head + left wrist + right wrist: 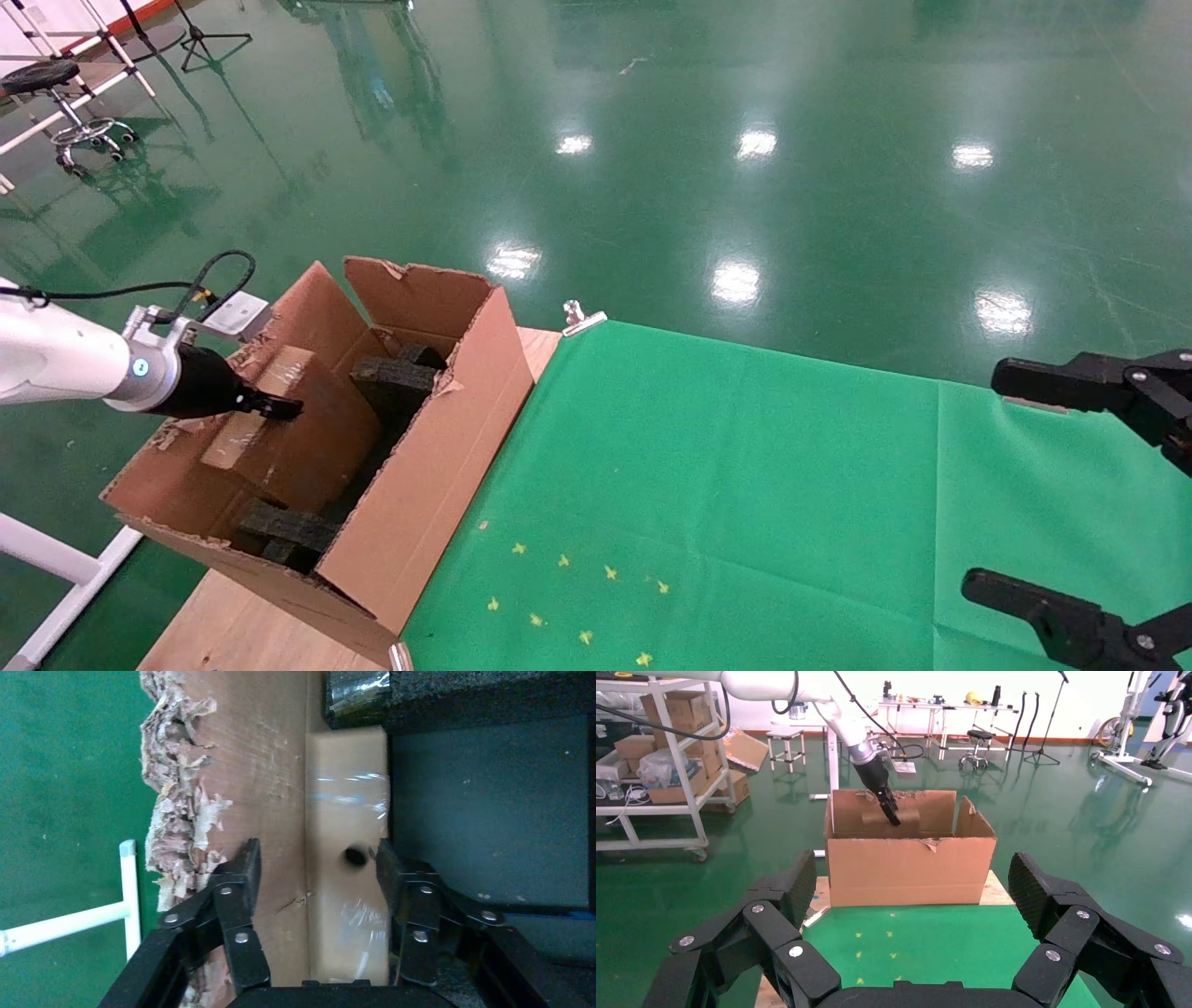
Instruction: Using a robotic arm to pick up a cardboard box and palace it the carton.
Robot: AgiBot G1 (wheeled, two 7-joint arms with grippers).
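A glossy green floor (745,112) spread behind a wooden desk (233,634) mostly draped in a green cloth (726,485), the cloth pinned at its far edge by a silver clip (582,318).

The left gripper (316,864) hung inside the carton (428,466), its black linkage fingers (239,903) spread apart — one over the torn cardboard flap (239,776), the other beside a dark foam block (485,804) — with the cardboard box (348,881) lying between them, seemingly untouched on either side. The box, glossy with clear tape, showed a small round hole (355,856) on its face and rested against the carton's wall on the desk's left side. In the head view it stood tilted against that wall, with the gripper tip at its upper part. Behind the gripper ran the silver wrist and the white robotic arm (56,363), a black cable (186,284) looping above it.

The carton stood at the desk's left edge, flaps ragged, more foam blocks (396,384) inside near its far and near ends.

The right gripper (916,896) was held wide open over the desk's right edge — well apart from the carton. A few yellow star marks (568,596) dotted the cloth near the front edge. A white shelf rack (652,762) with boxes stood in the room beyond.
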